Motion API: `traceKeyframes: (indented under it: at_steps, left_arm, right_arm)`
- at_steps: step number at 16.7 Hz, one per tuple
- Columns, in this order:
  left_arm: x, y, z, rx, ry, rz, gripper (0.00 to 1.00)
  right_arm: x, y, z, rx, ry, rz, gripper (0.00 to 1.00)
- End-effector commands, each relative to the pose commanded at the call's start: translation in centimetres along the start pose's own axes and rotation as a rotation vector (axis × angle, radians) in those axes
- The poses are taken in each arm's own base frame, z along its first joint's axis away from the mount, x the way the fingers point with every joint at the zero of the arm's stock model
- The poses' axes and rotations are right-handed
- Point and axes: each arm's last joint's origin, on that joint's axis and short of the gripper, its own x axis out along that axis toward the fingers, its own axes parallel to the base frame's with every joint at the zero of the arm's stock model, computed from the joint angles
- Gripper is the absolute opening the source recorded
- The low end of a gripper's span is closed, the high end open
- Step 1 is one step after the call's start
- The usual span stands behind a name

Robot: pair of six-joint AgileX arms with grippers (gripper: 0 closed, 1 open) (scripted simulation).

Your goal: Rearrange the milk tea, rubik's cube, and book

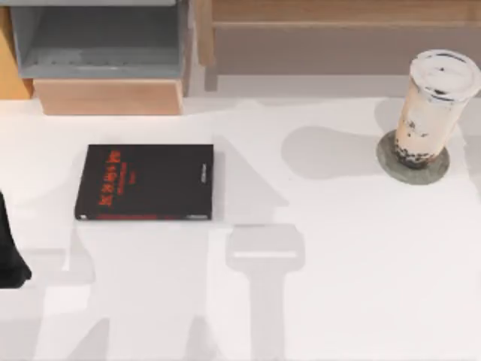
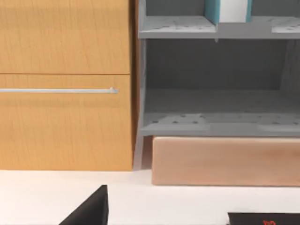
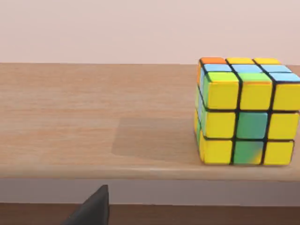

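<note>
The black book [image 1: 144, 182] with red lettering lies flat on the white table, left of centre; its corner [image 2: 263, 218] also appears in the left wrist view. The milk tea [image 1: 434, 105] stands upright on a grey round coaster [image 1: 440, 169] at the far right. In the right wrist view the rubik's cube [image 3: 244, 111] sits on a wooden shelf [image 3: 93, 131], free of any grip, with a dark part of my right gripper [image 3: 91, 208] low and apart from it. My left arm [image 1: 10, 252] is at the table's left edge, a dark part of its gripper [image 2: 89, 211] facing the cabinet.
A grey open shelf unit [image 1: 98, 45] over a light wooden block [image 1: 109, 96] stands at the back left. A wooden shelf [image 1: 338, 15] runs along the back right. Beside the grey shelves [image 2: 215, 122] is a wooden cabinet front [image 2: 61, 122] with a bar handle.
</note>
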Motion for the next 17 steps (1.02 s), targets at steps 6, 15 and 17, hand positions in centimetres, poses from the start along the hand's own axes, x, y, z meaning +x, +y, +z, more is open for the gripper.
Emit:
traceKeyframes:
  at_steps: [6, 15, 17]
  left_arm:
    - [0.0, 0.0, 0.0, 0.000, 0.000, 0.000, 1.00]
    - [0.0, 0.0, 0.0, 0.000, 0.000, 0.000, 1.00]
    - [0.0, 0.0, 0.0, 0.000, 0.000, 0.000, 1.00]
  right_arm:
    - [-12.9, 2.0, -6.1, 0.001, -0.013, -0.007, 1.00]
    - [-20.7, 2.9, -21.8, 0.006, -0.012, -0.008, 1.00]
    - [-20.8, 3.0, -23.6, 0.006, -0.007, -0.008, 1.00]
